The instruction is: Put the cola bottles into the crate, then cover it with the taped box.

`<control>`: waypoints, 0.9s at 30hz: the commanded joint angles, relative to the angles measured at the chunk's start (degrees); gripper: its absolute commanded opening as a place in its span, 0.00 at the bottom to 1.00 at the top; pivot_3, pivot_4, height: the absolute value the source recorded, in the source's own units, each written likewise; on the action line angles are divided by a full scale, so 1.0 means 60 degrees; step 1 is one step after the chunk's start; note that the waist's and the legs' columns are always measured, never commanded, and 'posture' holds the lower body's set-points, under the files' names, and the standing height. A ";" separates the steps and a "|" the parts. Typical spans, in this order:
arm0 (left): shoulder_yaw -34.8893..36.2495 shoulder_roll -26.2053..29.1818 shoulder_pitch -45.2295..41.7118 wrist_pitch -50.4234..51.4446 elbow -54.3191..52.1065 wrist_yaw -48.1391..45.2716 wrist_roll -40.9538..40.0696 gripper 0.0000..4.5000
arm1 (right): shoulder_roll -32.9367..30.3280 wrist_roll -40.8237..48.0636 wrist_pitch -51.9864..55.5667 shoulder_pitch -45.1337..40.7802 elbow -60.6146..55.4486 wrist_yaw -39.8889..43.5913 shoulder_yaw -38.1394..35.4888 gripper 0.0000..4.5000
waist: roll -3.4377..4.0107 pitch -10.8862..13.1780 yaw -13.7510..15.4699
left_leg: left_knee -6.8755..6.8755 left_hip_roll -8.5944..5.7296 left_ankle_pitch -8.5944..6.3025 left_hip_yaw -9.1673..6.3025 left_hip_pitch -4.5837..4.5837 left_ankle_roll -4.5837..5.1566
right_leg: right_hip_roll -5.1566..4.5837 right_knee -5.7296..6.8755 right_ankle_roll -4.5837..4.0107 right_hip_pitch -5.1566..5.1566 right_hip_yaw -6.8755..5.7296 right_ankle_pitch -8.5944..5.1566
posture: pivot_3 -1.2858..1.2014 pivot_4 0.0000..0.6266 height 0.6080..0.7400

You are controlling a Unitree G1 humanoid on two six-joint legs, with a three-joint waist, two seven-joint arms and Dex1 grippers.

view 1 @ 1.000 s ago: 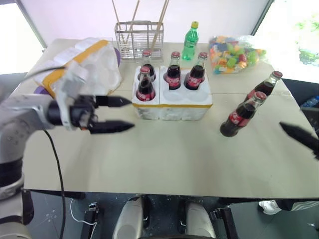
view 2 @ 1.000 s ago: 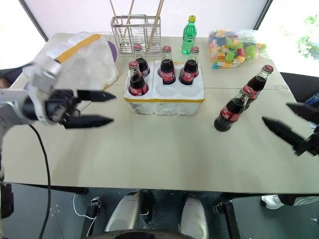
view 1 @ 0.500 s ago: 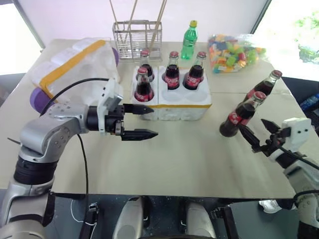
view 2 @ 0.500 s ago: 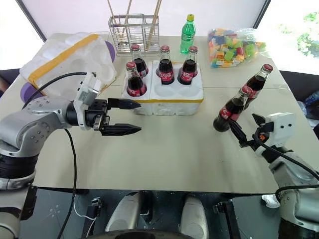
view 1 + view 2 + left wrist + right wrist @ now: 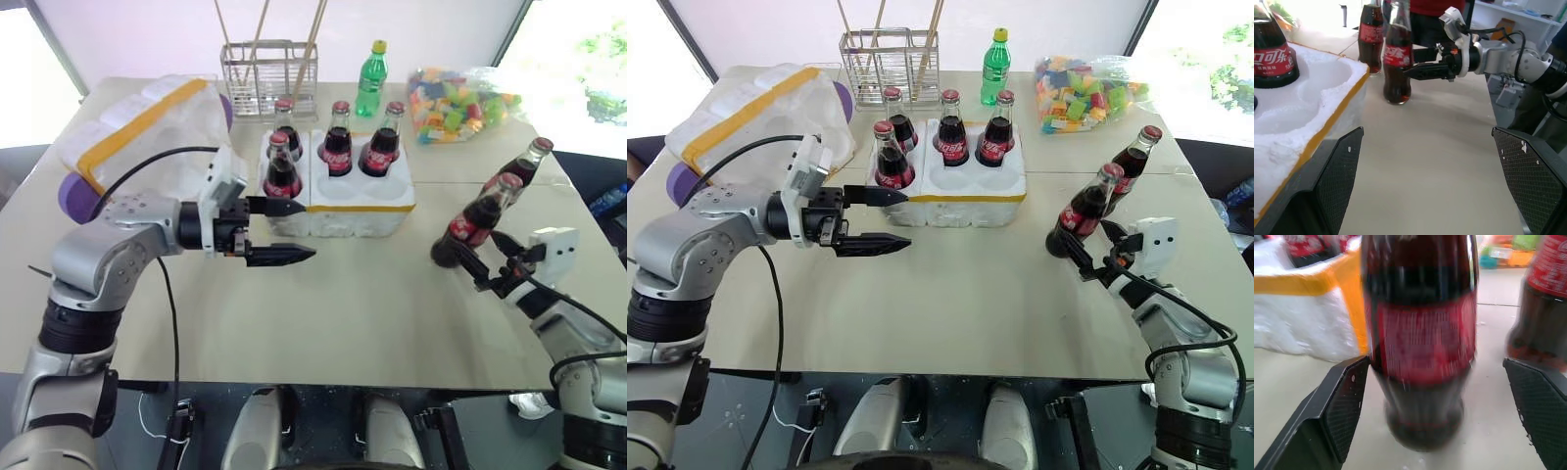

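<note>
Black fingers of the right gripper [image 5: 1089, 257] stand spread, level with the near cola bottle [image 5: 1079, 213] at its 11 o'clock, their tips already either side of it. Judged best: ease forward until the label sits between the pads, close low on the body, lift straight so the second loose bottle [image 5: 1129, 162] at 1 o'clock stays standing. Spread too and holding nothing, the left gripper [image 5: 281, 231] hovers at the crate's 8 o'clock. The crate [image 5: 338, 204] holds four bottles, with two front wells free. At its 9 o'clock lies the taped box [image 5: 147, 132].
</note>
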 commanded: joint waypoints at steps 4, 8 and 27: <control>0.0149 -0.0068 -0.0167 -0.0209 -0.0139 0.0051 -0.0030 0.97 | 0.0076 -0.0048 -0.0258 -0.1018 0.0575 -0.0059 0.0450 1.00 | 0.0001 0.0000 -0.0023 | 0.0004 0.0000 0.0000 0.0001 0.0000 0.0000 | 0.0000 0.0000 0.0000 -0.0001 0.0000 0.0000 | 0.52 0.24 0.97; 0.0188 -0.0103 -0.0257 -0.0155 -0.0101 0.0085 -0.0045 0.97 | 0.0077 -0.0074 -0.0473 -0.1428 0.1083 0.0071 0.0611 1.00 | 0.0001 0.0000 0.0017 | 0.0005 0.0000 0.0005 -0.0003 -0.0001 -0.0008 | 0.0000 0.0016 0.0000 -0.0003 -0.0001 0.0000 | 0.52 0.24 0.97; 0.0844 0.0235 0.0280 -0.0162 -0.0376 0.0570 -0.0054 1.00 | 0.0337 0.1010 0.0428 -0.6602 0.0938 0.0030 0.1798 0.64 | 0.0034 0.0020 -0.0429 | -0.0001 0.0001 0.0027 0.0000 -0.0006 -0.0042 | -0.0003 0.0079 0.0002 -0.0038 0.0003 -0.0003 | 0.52 0.24 0.97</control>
